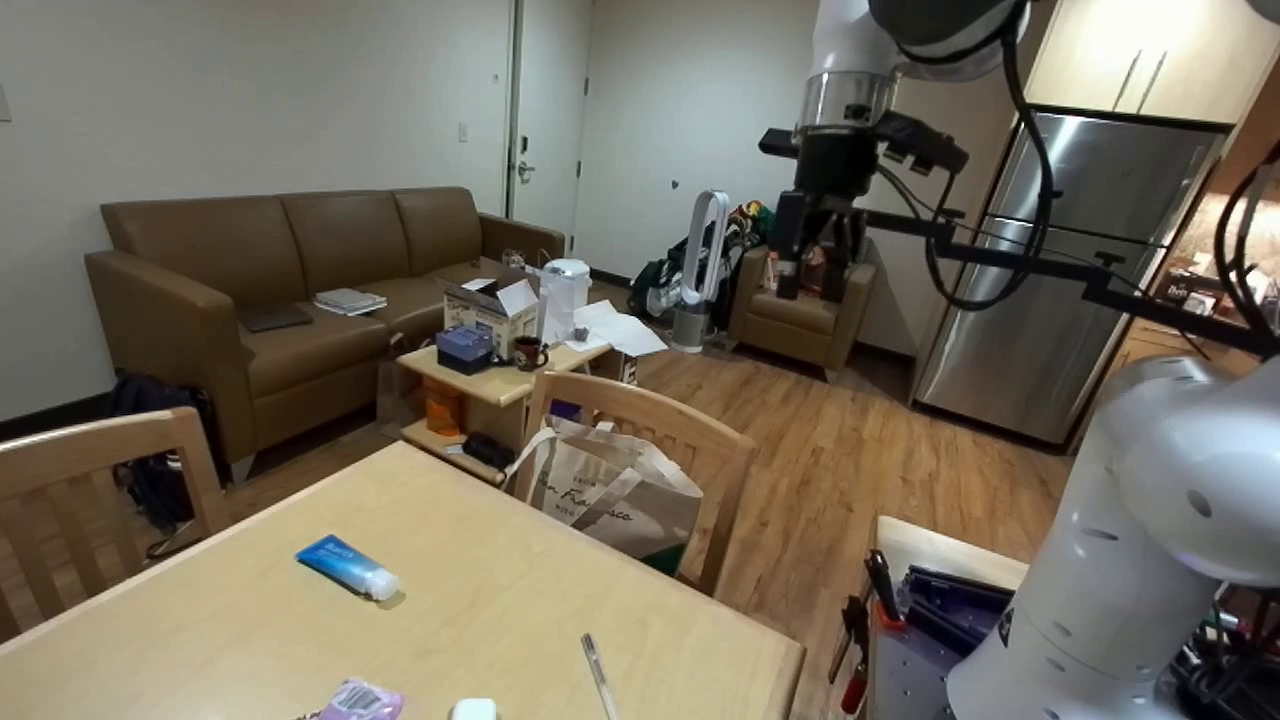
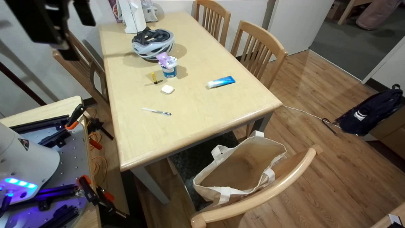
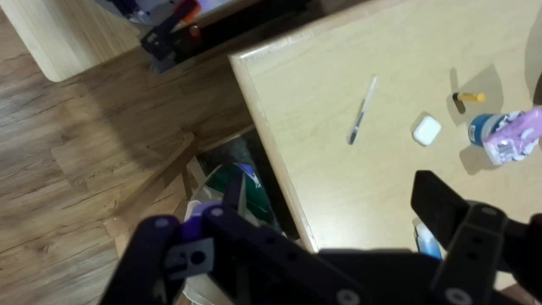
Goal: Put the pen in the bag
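A clear pen with a dark grip lies flat on the light wooden table; it shows in both exterior views (image 1: 598, 672) (image 2: 156, 111) and in the wrist view (image 3: 362, 111). A cream tote bag with handles stands open-topped on a chair at the table's end, in both exterior views (image 1: 610, 505) (image 2: 234, 171). In the wrist view the bag (image 3: 263, 202) is partly hidden behind a finger. My gripper (image 3: 331, 186) is open, with nothing between its fingers. It hangs high above the table, apart from pen and bag, also in both exterior views (image 1: 812, 278) (image 2: 77, 38).
On the table (image 2: 196, 110) are a blue tube (image 2: 221, 81), a white case (image 2: 167, 89), a yellow stick (image 2: 154, 78), a blue tub (image 2: 170, 71) topped by a purple packet (image 2: 166, 60), and a helmet (image 2: 153, 44). The chair back (image 2: 262, 199) rises beside the bag.
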### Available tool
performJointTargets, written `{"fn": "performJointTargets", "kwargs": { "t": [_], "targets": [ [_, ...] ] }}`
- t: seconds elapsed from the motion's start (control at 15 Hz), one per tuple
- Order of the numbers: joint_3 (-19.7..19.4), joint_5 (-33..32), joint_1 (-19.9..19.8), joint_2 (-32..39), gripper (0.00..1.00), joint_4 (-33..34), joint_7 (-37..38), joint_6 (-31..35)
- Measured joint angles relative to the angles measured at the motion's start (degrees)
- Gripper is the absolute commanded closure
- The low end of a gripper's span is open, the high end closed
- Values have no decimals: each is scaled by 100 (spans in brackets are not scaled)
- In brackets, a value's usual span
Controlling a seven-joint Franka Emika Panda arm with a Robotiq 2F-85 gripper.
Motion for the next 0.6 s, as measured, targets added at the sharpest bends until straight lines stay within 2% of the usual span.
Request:
{"fn": "performJointTargets", "kwargs": {
  "t": [0.33,0.47,0.6],
  "targets": [
    [1245,345,84,353,0,-824,1875,1809],
    [1395,344,126,494,0,-879,1966,1898],
    [1269,340,106,433,0,-847,1951,1887]
  ]
}}
